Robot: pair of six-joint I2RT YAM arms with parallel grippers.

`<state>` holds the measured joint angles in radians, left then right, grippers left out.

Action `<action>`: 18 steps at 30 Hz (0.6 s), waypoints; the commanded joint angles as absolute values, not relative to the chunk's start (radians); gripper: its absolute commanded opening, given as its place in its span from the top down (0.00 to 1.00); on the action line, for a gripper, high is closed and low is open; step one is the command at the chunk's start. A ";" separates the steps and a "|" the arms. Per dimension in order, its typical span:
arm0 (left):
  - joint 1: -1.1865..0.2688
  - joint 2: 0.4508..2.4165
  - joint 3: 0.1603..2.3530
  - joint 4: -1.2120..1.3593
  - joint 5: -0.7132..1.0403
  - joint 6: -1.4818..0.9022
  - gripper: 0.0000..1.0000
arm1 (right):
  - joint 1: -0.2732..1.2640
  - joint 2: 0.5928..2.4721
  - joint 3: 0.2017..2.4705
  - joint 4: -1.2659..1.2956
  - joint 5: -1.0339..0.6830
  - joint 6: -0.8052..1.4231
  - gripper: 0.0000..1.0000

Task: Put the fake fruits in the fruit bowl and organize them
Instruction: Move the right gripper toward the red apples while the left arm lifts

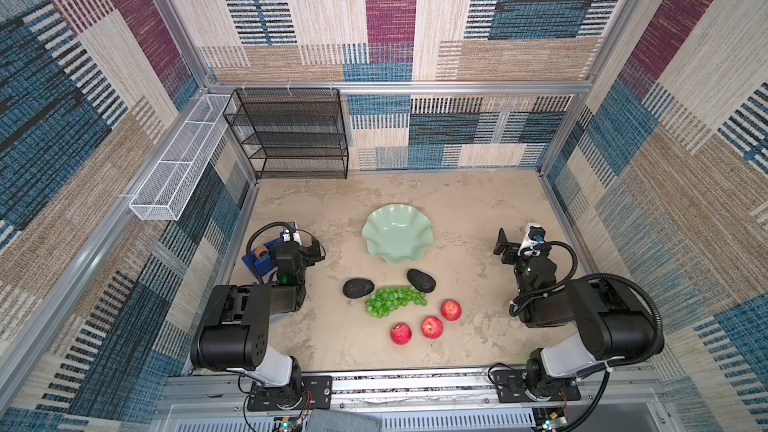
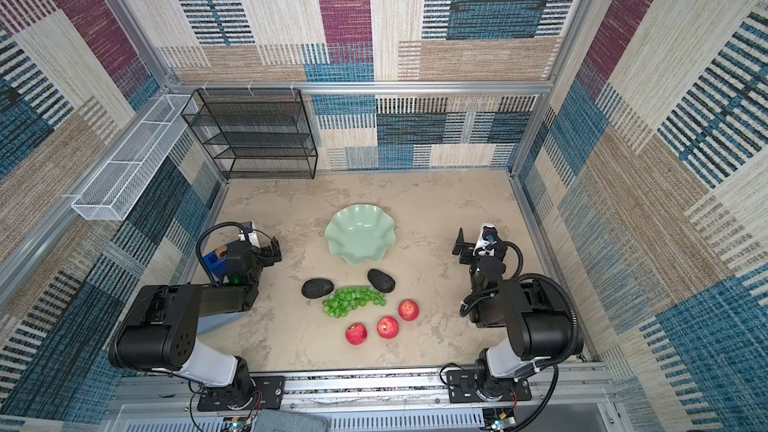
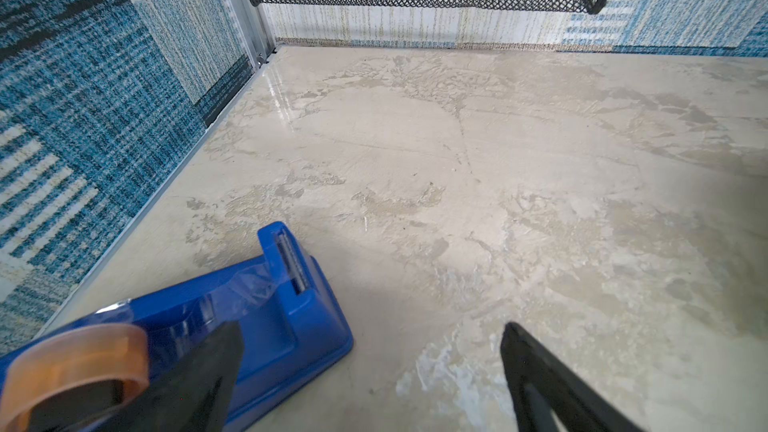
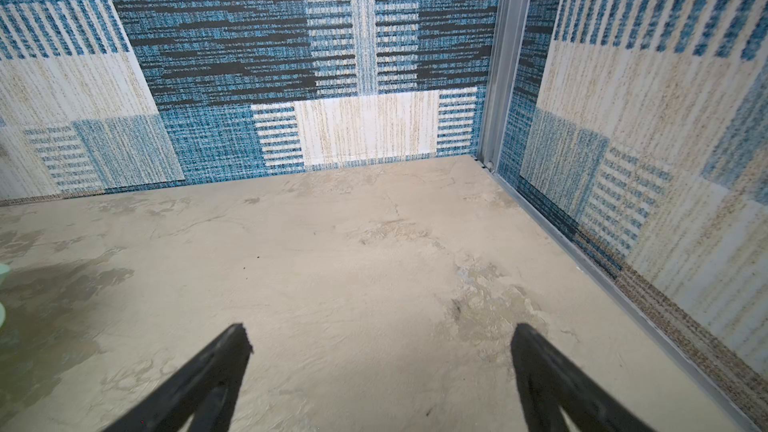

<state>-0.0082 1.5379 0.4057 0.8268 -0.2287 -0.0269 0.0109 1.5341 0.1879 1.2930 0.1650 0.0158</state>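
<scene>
Fruit bowl (image 1: 397,238), pale mint with a scalloped rim, stands empty at the middle of the table (image 1: 332,338). Left to right: the left gripper (image 3: 372,328), jaws spread wide and gripping nothing, hovers near a blue tape dispenser (image 3: 291,317). A left avocado (image 1: 358,288) lies just beside a bunch of green grapes (image 1: 395,301), with a right avocado (image 1: 420,280) just beside the bunch's other end. A left apple (image 1: 400,333), a middle apple (image 1: 432,327) and a right apple (image 1: 451,310), all red, form a slanting row nearer the robot. The right gripper (image 4: 380,330), equally wide and empty, hangs over bare table at far right. Stage: first pick not yet begun. Next, one arm likely must swing inward, straddle a fruit, close and lift it over the wavy rim.
</scene>
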 commanded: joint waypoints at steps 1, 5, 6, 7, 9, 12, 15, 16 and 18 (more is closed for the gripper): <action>-0.007 1.539 0.408 0.849 -0.224 -0.031 0.01 | 0.012 1.532 0.189 1.319 0.166 0.026 0.00; 0.001 1.537 0.407 0.848 -0.194 -0.033 0.01 | 0.013 1.498 0.189 1.285 0.176 0.033 0.00; 0.004 1.537 0.409 0.845 -0.150 -0.021 0.04 | 0.015 1.505 0.176 1.326 0.173 0.021 0.00; 0.006 1.536 0.420 0.828 -0.099 0.002 0.08 | 0.028 1.501 0.169 1.338 0.188 0.010 0.00; 0.004 1.513 0.444 0.768 -0.063 0.017 0.09 | 0.057 1.506 0.164 1.358 0.216 -0.017 0.00; 0.006 1.418 0.497 0.587 -0.176 -0.029 0.07 | 0.061 1.505 0.177 1.333 0.216 -0.018 0.00; 0.000 1.316 0.538 0.448 -0.175 -0.059 0.11 | 0.052 1.502 0.190 1.303 0.186 -0.018 0.00; 0.000 1.276 0.543 0.416 -0.182 -0.122 0.09 | 0.042 1.500 0.211 1.267 0.154 -0.016 0.00; 0.000 1.216 0.531 0.420 -0.161 -0.178 0.08 | 0.034 1.435 0.321 1.023 0.160 -0.010 0.00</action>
